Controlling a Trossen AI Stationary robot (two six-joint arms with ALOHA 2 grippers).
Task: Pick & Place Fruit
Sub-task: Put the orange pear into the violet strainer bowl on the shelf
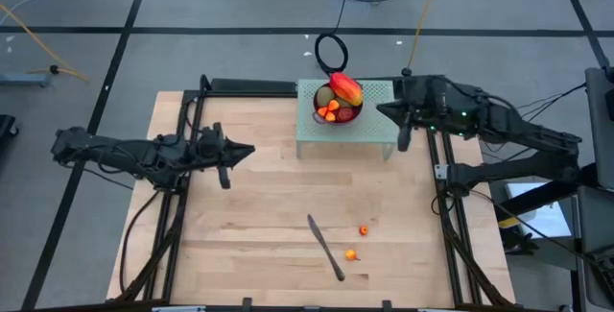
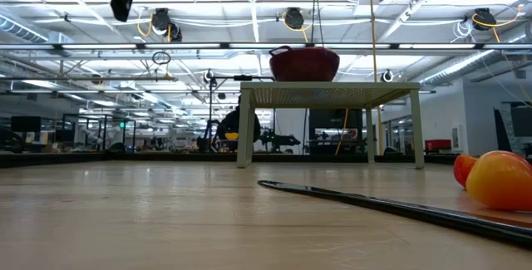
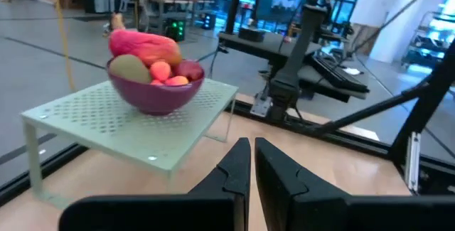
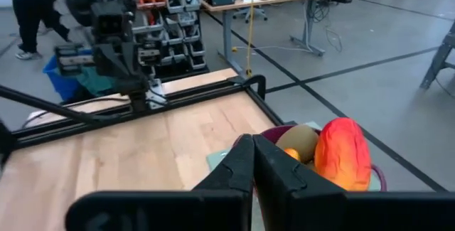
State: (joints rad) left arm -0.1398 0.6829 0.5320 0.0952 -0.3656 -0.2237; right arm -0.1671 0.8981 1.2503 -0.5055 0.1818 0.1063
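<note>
Purple bowl (image 1: 338, 112): on green perforated stand (image 1: 374, 130), holds mango (image 1: 345, 89), kiwi (image 3: 128, 68), red pieces.
Two orange fruits (image 1: 364, 230): on table well in front of stand, beside knife (image 1: 325, 247), probably awaiting pickup.
Right gripper (image 1: 384, 110): beside bowl, fingers closed, empty.
Left gripper (image 1: 249, 151): well left of stand, closed, empty.

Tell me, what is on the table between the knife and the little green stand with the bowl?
Nothing. In the high view, only bare wood lies between the knife and the green stand holding the bowl. Two tiny orange fruits sit beside the knife, not between.
</note>
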